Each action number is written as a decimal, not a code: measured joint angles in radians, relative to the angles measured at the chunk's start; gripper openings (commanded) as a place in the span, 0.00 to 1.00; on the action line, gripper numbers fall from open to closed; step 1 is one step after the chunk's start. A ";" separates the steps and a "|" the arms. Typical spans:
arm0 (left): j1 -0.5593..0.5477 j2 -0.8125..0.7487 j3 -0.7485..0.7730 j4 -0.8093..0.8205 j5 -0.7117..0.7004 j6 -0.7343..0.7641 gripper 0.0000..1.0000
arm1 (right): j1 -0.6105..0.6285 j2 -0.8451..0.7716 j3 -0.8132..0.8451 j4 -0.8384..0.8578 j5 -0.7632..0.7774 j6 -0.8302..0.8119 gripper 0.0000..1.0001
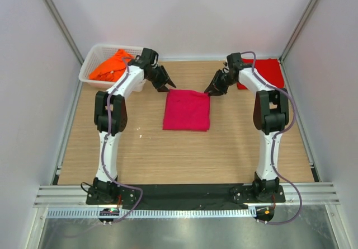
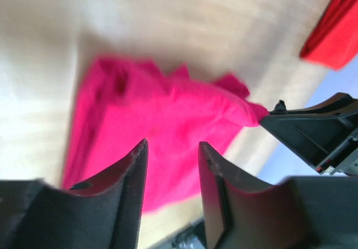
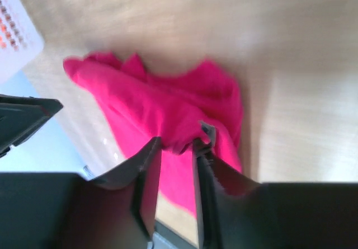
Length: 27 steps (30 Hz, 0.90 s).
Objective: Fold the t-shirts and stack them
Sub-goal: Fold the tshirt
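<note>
Three shirts: magenta shirt (image 1: 187, 110) folded flat on desk (image 1: 168, 154); red shirt (image 1: 263, 70) far right; orange shirt (image 1: 112, 64) in basket (image 1: 92, 56).
Left jaws: apart, empty, beside its far-left corner.
Right jaws: narrowly apart at far-right corner.

White lattice basket (image 1: 88, 63) at far-left corner, light wooden table (image 1: 184, 159)
</note>
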 measured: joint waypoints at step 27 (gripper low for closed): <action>-0.037 -0.028 -0.220 0.413 0.132 -0.008 0.27 | 0.004 0.002 -0.202 0.395 -0.155 0.064 0.01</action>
